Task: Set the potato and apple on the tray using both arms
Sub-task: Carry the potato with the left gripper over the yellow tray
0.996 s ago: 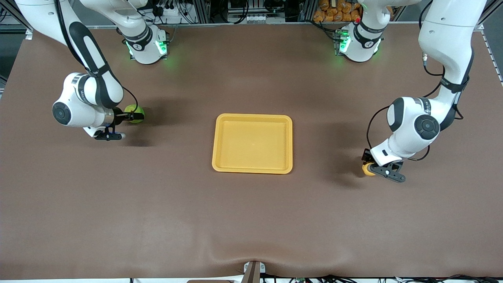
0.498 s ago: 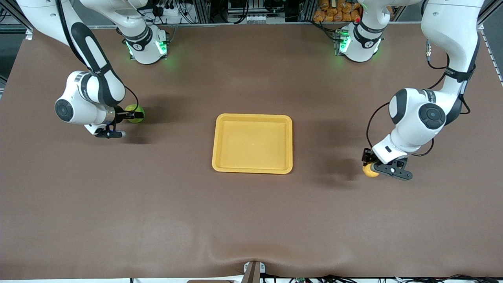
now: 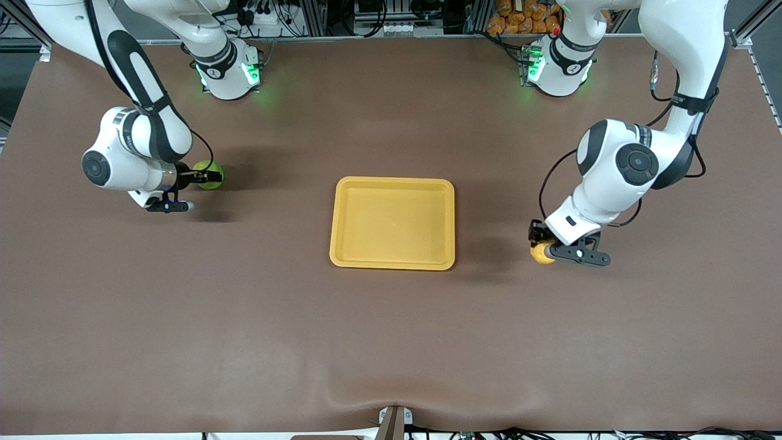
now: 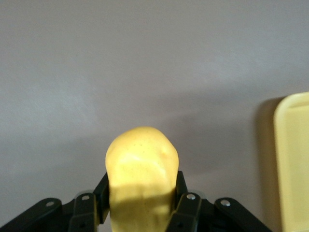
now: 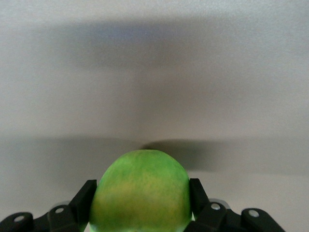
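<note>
Gripping the potato point(image 3: 540, 252) with fingers closed on it, left gripper point(image 3: 542, 244) above the table point(image 3: 391, 342) beside the empty tray point(image 3: 393, 223), toward the left arm's end, right gripper point(image 3: 204, 178) clamped on the apple point(image 3: 211, 175) toward the right arm's end, well apart from the tray

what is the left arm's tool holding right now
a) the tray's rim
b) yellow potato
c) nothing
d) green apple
b: the left tool is shut on the potato, which is off the table, with the tray bare.
</note>
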